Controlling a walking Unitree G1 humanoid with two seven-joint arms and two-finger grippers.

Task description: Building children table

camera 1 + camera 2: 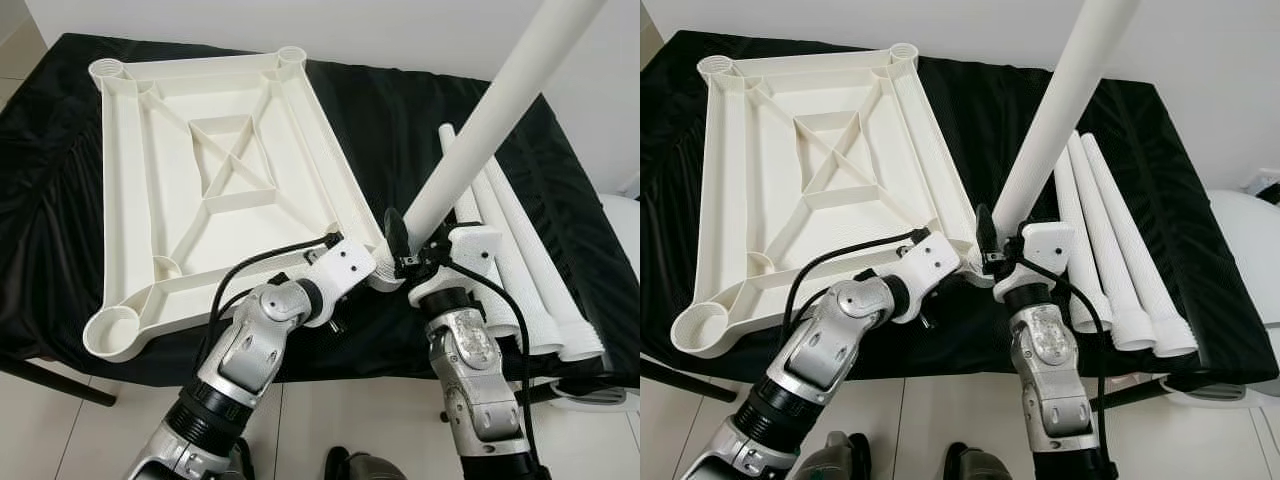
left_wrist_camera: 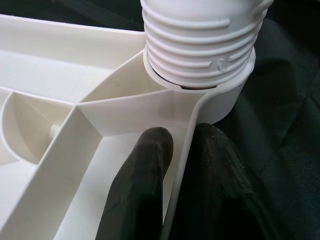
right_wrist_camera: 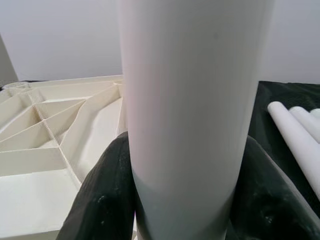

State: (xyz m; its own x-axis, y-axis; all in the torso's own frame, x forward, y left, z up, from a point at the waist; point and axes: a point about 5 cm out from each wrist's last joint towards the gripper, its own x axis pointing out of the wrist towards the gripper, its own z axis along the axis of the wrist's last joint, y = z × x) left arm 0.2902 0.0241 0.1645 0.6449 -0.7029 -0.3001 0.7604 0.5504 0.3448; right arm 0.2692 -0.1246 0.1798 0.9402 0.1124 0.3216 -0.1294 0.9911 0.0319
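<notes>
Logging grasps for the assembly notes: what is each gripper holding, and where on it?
Right gripper clamps the upright table leg near its lower end; left gripper pinches the tabletop's rim wall beside the corner socket.

The upturned white plastic tabletop (image 1: pixel 215 190) lies on the black-draped table (image 1: pixel 400 110); three loose white tapered legs (image 1: pixel 520 280) lie right of it.

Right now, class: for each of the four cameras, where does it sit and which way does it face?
Left eye view: on the head, looking down at the tabletop, both arms showing.
Right eye view: its stereo twin, same scene.
Left wrist view: along the left hand, pinching the tabletop's rim below the socket.
Right wrist view: along the right hand, clamping the leg.
Shared: both wrist views show that leg, only the left one its threaded end at the socket.
</notes>
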